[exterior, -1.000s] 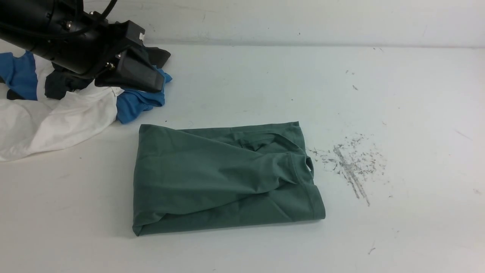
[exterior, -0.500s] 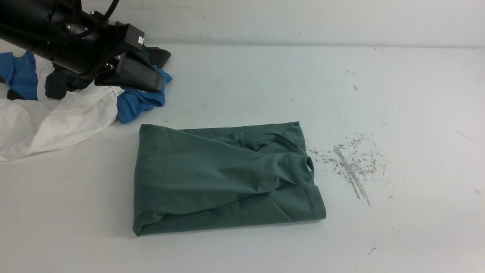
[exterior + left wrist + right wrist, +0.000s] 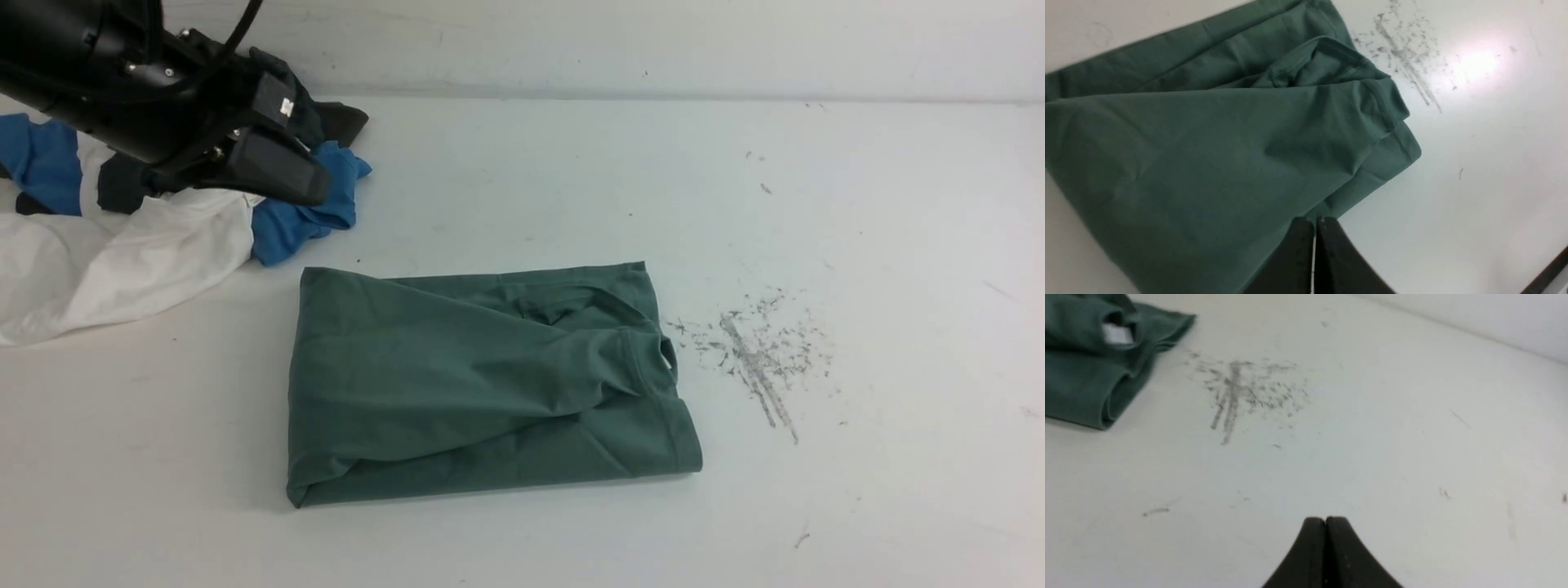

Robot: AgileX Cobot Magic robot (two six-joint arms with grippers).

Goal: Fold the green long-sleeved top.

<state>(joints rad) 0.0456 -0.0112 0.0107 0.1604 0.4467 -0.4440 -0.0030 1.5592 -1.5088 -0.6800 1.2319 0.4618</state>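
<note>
The green long-sleeved top (image 3: 482, 380) lies folded into a rough rectangle in the middle of the white table. It fills much of the left wrist view (image 3: 1208, 134), and its edge with a white label shows in the right wrist view (image 3: 1094, 359). My left gripper (image 3: 314, 189) hangs above the pile of clothes at the back left, well away from the top, shut and empty (image 3: 1314, 222). My right gripper (image 3: 1325, 520) is shut and empty too, above bare table to the right of the top. It is out of the front view.
A heap of blue (image 3: 298, 216), white (image 3: 122, 261) and dark grey (image 3: 339, 121) garments lies at the back left under my left arm. A patch of grey scuff marks (image 3: 755, 351) sits on the table right of the top. A wall runs along the far edge.
My left arm has barely moved, still over the clothes pile. The green top has not moved.
</note>
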